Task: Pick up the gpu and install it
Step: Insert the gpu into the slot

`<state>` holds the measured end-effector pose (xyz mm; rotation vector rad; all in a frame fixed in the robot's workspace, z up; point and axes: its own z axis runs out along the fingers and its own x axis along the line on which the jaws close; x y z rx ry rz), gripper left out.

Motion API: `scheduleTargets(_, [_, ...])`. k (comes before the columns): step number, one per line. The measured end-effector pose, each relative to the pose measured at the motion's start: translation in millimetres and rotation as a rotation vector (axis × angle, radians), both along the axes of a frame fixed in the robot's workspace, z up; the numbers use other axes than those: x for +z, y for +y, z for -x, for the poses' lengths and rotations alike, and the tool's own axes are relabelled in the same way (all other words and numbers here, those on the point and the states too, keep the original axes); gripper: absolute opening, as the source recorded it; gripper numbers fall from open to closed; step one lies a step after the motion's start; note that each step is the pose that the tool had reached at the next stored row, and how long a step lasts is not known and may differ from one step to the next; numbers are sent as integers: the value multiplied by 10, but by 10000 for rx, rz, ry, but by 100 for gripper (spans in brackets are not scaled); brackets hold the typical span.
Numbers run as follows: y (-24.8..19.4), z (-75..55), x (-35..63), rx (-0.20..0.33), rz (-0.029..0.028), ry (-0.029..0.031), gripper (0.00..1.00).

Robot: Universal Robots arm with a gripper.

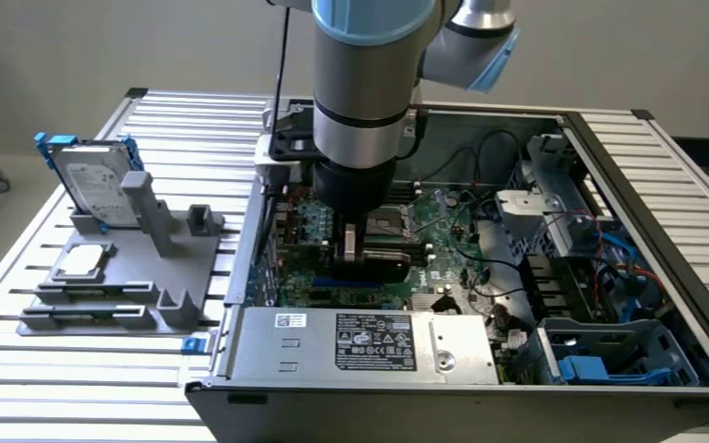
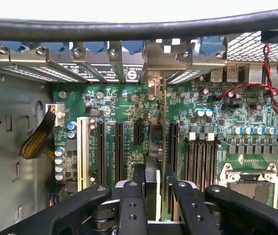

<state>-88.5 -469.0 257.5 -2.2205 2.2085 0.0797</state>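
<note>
Because the gpu (image 2: pixel 152 169) is a thin, stiff card with a glossy cover and a bare green board, it is judged light but fragile. The cover may slip, and the board and its contact edge should not be pinched or bent. Take hold across the two flat faces, near mid-length. The gripper (image 2: pixel 157 196) stands partly closed, its fingers (image 2: pixel 132 205) clamped on those faces. The gpu hangs on edge inside the computer case (image 1: pixel 650 175), close above the motherboard (image 2: pixel 124 105), with its silver bracket (image 2: pixel 153 87) toward the rear slot covers (image 2: pixel 80 58). Whether its lower edge touches a slot cannot be told.
</note>
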Motion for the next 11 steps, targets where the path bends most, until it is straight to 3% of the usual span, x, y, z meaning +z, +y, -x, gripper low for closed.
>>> scheduleTargets(11, [2,3,-46,33,-11,-3,27])
